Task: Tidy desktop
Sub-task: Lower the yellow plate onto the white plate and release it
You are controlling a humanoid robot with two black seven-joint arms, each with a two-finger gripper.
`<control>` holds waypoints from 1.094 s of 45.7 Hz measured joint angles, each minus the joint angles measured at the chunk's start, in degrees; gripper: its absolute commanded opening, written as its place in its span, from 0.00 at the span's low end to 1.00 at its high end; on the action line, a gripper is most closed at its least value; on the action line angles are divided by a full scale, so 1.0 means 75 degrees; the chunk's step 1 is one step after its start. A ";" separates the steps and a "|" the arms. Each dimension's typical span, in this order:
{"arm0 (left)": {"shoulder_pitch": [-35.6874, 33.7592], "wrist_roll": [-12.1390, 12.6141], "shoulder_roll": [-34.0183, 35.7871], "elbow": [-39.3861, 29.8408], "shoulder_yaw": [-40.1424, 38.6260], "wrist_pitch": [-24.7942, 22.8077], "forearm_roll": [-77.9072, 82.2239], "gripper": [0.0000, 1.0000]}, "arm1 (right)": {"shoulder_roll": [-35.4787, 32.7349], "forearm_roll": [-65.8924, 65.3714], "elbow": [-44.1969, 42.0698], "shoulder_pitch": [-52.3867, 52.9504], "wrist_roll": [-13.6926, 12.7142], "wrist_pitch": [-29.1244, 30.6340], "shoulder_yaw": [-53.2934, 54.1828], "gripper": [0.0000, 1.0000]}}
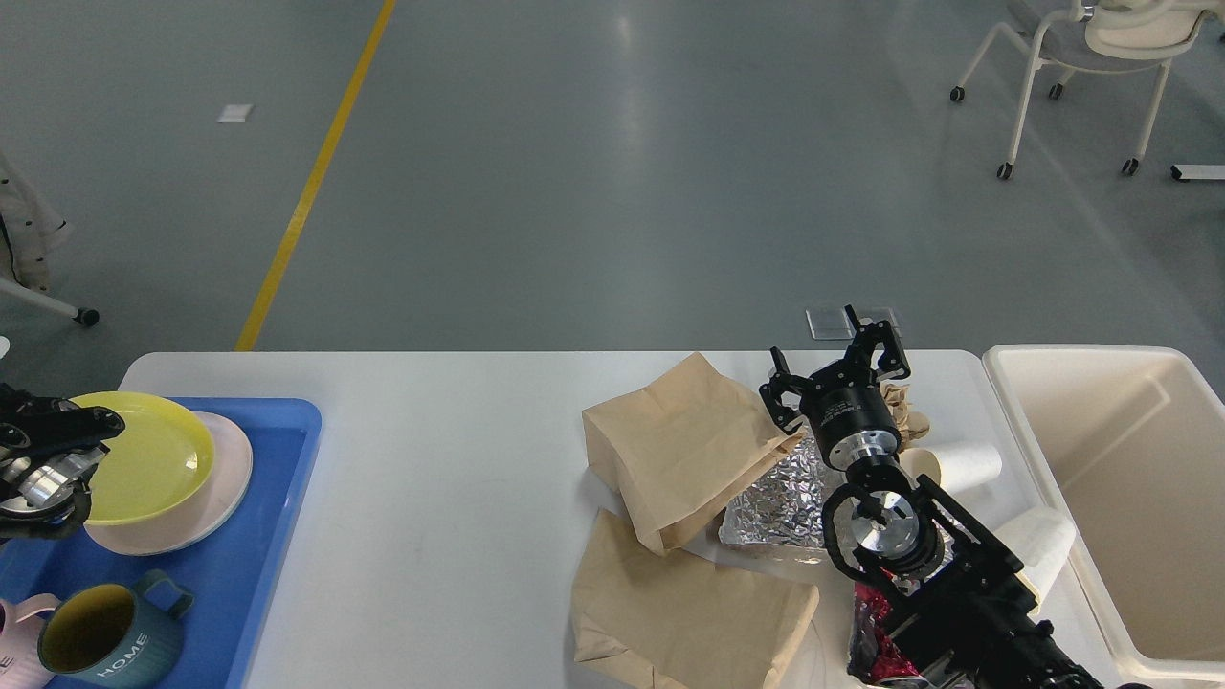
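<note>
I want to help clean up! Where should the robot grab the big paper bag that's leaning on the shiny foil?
Probably the upper brown paper bag by its raised right edge, where it rests on the foil. That edge lifts off the desktop, leaving room for a finger underneath. The right gripper hangs open close by.

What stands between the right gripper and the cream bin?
Little stands in the way. The right gripper hangs open over the desktop, above the foil and the upper paper bag. Two white paper cups lie on their sides between it and the bin.
</note>
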 measured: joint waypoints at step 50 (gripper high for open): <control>-0.0134 0.0000 -0.0145 0.0422 -0.0497 -0.0036 -0.0073 0.96 | 0.0000 0.0000 0.0000 0.0000 0.0000 0.0000 0.0000 1.00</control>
